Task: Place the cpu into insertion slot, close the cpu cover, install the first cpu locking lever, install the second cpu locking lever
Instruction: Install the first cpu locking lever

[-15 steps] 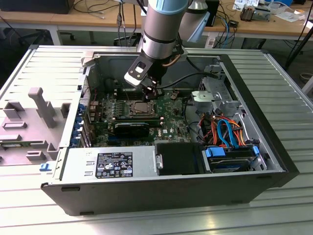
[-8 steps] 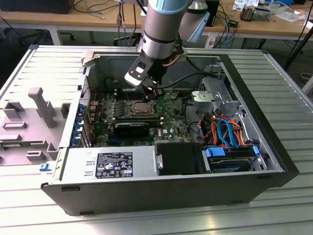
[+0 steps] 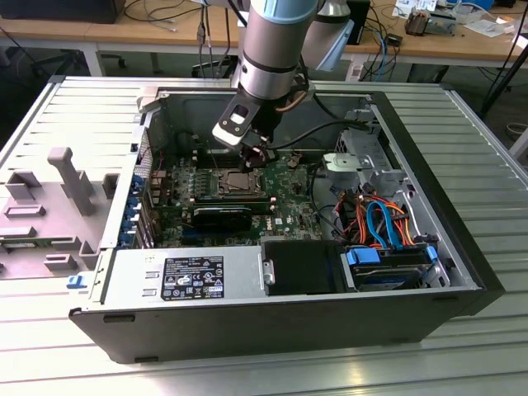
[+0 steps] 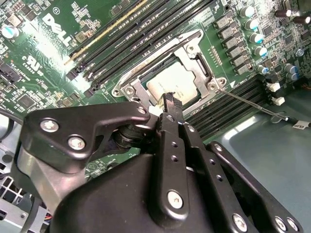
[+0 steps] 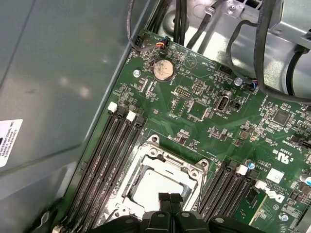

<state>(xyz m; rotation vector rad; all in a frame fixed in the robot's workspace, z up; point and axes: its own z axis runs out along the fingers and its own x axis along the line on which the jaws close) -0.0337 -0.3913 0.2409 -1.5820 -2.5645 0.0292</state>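
The cpu (image 4: 167, 83) lies flat in the insertion slot (image 3: 240, 183) on the green motherboard, its grey top showing. The cpu cover (image 4: 197, 64), a silvery frame, lies down around it; the same cover (image 5: 167, 162) and cpu (image 5: 150, 187) appear in the first wrist view. A thin metal locking lever (image 4: 243, 99) runs out from one socket corner across the memory slots. My gripper (image 4: 170, 99) hovers right at the socket's edge, fingers shut together with nothing between them. It appears just above the socket in the exterior view (image 3: 257, 157) and in the first wrist view (image 5: 169, 196).
The board sits inside an open computer case (image 3: 450, 214). Long black memory slots (image 5: 104, 160) flank the socket. A black fan shroud (image 3: 223, 216) lies in front of it, a power supply (image 3: 186, 276) at the near wall, and drive bays with orange and blue cables (image 3: 384, 223) on the exterior view's right.
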